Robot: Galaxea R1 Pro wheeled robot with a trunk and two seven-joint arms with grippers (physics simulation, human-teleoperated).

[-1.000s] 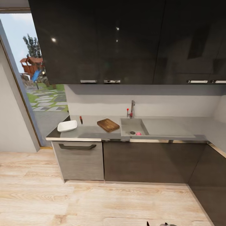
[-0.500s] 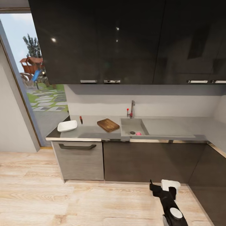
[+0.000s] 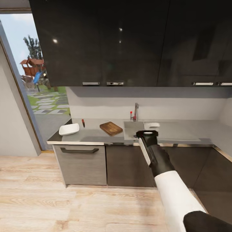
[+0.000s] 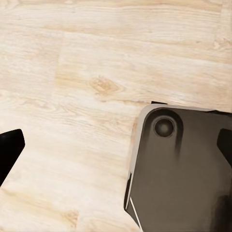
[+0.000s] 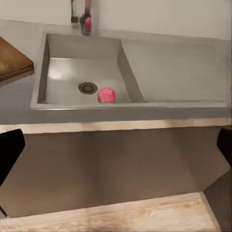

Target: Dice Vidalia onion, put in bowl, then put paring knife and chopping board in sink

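The pinkish Vidalia onion [image 5: 106, 95] lies in the sink [image 5: 63, 72] beside the round drain. In the head view my right gripper [image 3: 149, 129] is raised in front of the sink [image 3: 130, 128] and hides the onion there. In the right wrist view its dark fingertips [image 5: 8, 151] stand wide apart at the picture's edges, short of the counter front, with nothing between them. The chopping board [image 3: 111, 128] lies on the countertop [image 3: 93, 135] left of the sink. Further left lie the paring knife [image 3: 83, 122] and the white bowl [image 3: 69, 129]. My left gripper [image 4: 116, 145] is open over the floor.
A chrome tap [image 3: 136, 111] with a red knob stands behind the sink. Dark wall cabinets [image 3: 129, 42] hang above the counter, base cabinets [image 3: 145, 166] below. A glass door [image 3: 35, 90] is at the left. The robot's dark base [image 4: 179, 169] sits on the wooden floor [image 3: 80, 206].
My right arm has swung up from the bottom of the head view to the front of the sink. It now covers the onion there.
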